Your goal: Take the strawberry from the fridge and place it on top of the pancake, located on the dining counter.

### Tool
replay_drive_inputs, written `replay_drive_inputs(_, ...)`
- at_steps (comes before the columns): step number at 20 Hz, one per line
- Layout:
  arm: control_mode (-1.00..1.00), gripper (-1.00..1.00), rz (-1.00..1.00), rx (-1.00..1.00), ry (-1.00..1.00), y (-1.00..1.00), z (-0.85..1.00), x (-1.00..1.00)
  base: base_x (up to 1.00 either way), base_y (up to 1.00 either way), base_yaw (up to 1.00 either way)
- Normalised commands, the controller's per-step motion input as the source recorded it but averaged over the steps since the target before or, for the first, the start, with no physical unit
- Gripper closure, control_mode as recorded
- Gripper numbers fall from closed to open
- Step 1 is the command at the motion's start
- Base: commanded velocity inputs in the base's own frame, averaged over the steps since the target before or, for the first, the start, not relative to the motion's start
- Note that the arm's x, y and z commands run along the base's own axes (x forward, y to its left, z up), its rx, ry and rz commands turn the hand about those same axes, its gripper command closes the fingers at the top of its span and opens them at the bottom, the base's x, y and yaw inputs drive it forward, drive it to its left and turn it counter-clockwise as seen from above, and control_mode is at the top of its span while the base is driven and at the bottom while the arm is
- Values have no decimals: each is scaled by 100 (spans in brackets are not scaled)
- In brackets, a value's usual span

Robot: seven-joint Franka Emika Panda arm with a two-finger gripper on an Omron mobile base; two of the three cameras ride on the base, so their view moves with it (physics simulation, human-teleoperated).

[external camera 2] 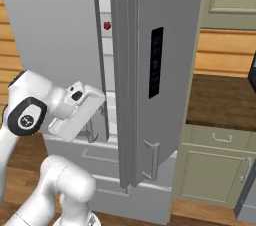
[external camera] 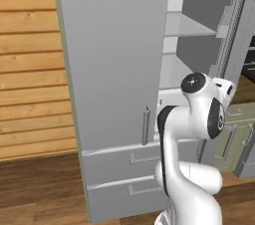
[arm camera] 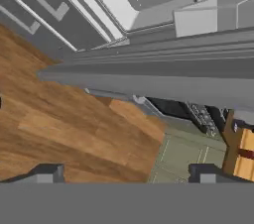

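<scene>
1. You are working at the fridge [external camera 2: 150, 70], whose right door is standing ajar, edge-on to the base; the opening beside that door is looking narrow, so I judge that a reach into the fridge now is risking the arm's forearm scraping the door edge or nudging the door further shut on the wrist.
2. The gripper [arm camera: 129, 176] is hanging above the fridge's lower drawers, jaws spread wide and holding nothing; in the hand view it is looking down past the bottom edge of the door at wooden floor, so it is sitting well below the berry's shelf; a hurried lift from here is likely to catch the door's bar handle or a shelf lip.
3. The strawberry [external camera 2: 106, 25] is sitting inside the fridge, high up, seen through the slit just left of the door edge, well above the gripper; it is too small for you to be reading a long axis or a tip direction, so treat it as roundish; such a berry is liable to roll off or squirt from the pads under an off-centre squeeze.
</scene>
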Motion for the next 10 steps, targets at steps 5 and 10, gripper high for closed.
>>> replay_drive_inputs(5, -100, -100, -6, -50, 44, 71, 3, 89, 0, 0, 0)
replay_drive_inputs(10, -100, -100, 0, -19, 27, -33, -8, 84, 0, 0, 0)
